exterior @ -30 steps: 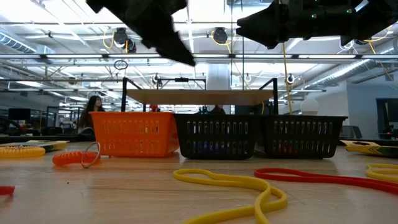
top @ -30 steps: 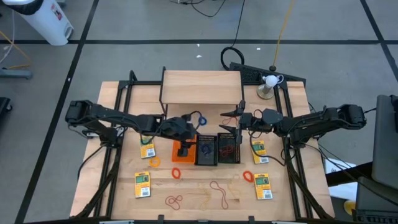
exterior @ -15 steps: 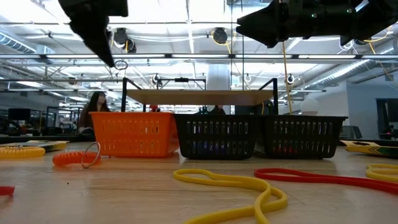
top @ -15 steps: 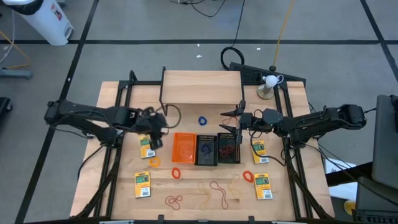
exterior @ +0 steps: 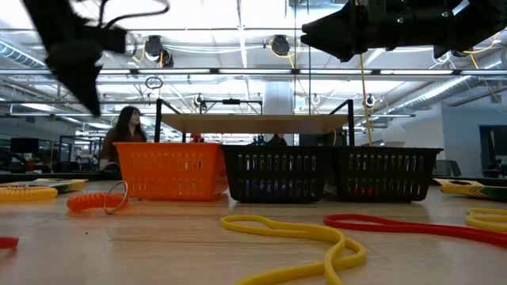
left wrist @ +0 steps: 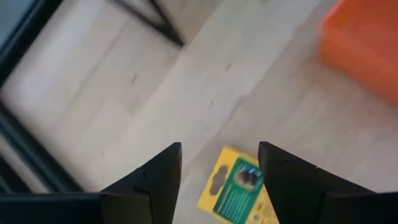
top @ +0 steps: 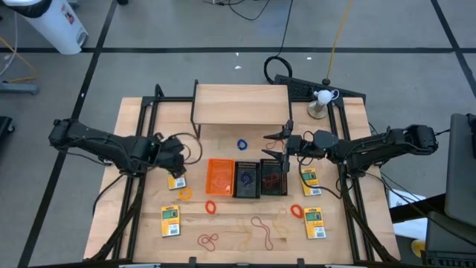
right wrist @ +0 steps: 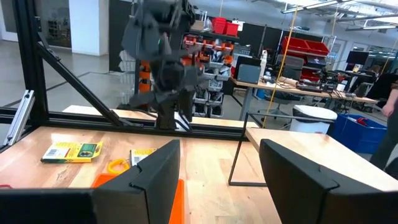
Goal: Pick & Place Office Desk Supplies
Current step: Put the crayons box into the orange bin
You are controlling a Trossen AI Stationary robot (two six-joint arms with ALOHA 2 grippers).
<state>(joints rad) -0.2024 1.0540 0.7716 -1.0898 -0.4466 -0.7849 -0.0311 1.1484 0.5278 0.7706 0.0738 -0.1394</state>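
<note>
My left end effector (top: pixel 181 154) hovers spread and empty above a yellow-and-green pack (top: pixel 176 181) near the desk's left edge; the right end effector (top: pixel 277 145) waits spread by the shelf (top: pixel 242 104).

Three bins (top: pixel 246 178) sit side by side mid-table, in front of the shelf (top: pixel 241 103). Packs (top: pixel 176 181) lie left and right of them. Rubber bands (top: pixel 260 231) lie along the table's front edge.

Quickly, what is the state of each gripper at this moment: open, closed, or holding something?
Left gripper: open, holding nothing, above a yellow-and-green pack.
Right gripper: open, holding nothing, waiting behind the black bins.
</note>
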